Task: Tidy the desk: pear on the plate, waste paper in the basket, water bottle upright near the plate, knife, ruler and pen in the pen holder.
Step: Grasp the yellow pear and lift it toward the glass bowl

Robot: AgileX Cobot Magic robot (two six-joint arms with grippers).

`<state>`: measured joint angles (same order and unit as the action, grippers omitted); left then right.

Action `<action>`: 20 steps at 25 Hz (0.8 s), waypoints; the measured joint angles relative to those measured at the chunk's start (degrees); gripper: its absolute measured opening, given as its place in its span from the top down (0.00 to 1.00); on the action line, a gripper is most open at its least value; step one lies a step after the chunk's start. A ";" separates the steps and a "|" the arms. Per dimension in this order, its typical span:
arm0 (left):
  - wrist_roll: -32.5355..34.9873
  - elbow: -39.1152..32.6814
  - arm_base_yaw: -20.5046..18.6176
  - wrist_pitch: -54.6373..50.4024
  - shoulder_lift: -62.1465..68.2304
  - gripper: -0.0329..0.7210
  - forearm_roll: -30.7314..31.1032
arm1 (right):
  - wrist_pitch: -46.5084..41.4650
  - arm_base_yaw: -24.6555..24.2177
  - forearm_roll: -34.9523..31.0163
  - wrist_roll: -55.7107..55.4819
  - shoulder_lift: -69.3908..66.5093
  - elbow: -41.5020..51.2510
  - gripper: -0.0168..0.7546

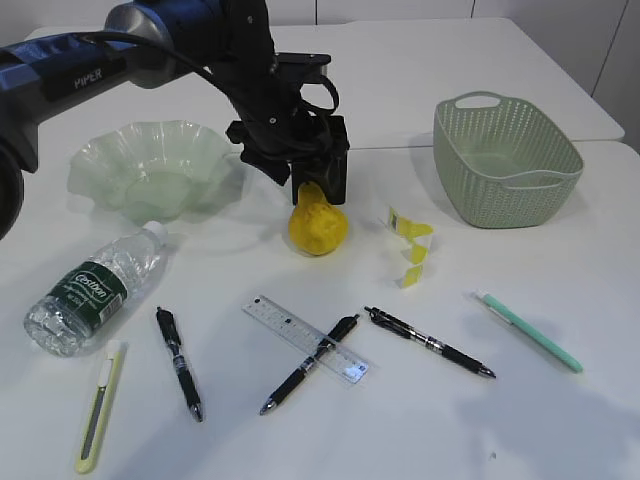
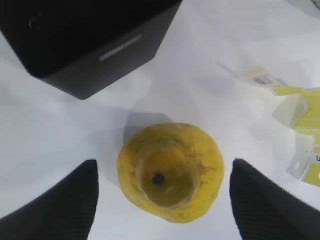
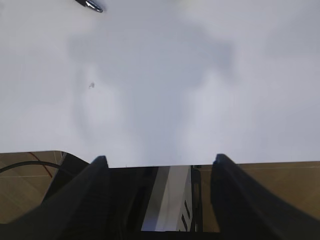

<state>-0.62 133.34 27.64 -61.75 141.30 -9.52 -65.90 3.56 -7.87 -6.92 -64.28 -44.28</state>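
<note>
Surface: white surface (image 1: 520,420), things scattered across it.
Pear: yellow pear (image 1: 318,224) at centre, upright on the surface, plate (image 1: 150,165) off at its 9 o'clock.
Left end effector (image 2: 162,200): released, spread wide, fingers (image 2: 60,200) flanking the pear without touching.
Right end effector (image 3: 157,170): released, nothing between its fingers, over the bare near edge.
Basket: green basket (image 1: 507,160) at 2 o'clock.
Bottle: water bottle (image 1: 95,288) lying on its side at 8 o'clock.

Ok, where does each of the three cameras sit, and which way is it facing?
Exterior: in front, slanted down at the desk; left arm over the pear.
Left wrist: straight down on the pear between open fingers; paper beside.
Right wrist: down at bare table and its edge; open fingers.
Shared: pear, paper.
</note>
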 joint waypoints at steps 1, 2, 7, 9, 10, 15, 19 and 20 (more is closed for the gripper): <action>0.00 0.00 -0.12 0.09 0.14 0.19 0.00 | 0.12 0.00 0.00 0.00 0.00 0.00 0.33; -0.10 0.00 -0.20 0.09 0.37 0.19 -0.27 | 0.20 0.00 0.00 0.00 0.00 0.00 0.33; -0.10 0.00 -0.20 0.23 1.36 0.19 -1.51 | 0.48 0.00 0.02 0.00 0.00 0.00 0.33; -0.10 0.00 -0.20 0.23 1.74 0.19 -2.27 | 0.48 0.00 0.02 0.00 0.00 0.00 0.33; -0.10 0.00 -0.20 0.23 1.83 0.19 -2.61 | 0.57 0.00 0.02 0.00 0.00 0.00 0.33; -0.10 0.12 -0.20 0.23 1.83 0.19 -3.11 | 0.57 0.00 0.02 0.00 0.00 0.00 0.33; -0.21 0.22 -0.20 0.23 1.83 0.22 -3.11 | 0.70 0.00 0.02 0.00 0.00 0.00 0.33; -0.21 0.22 -0.20 0.23 1.83 0.22 -3.11 | 0.70 0.00 0.02 0.00 0.00 0.00 0.33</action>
<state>-0.83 133.56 27.44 -61.52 143.13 -12.63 -65.20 3.56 -7.84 -6.92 -64.28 -44.28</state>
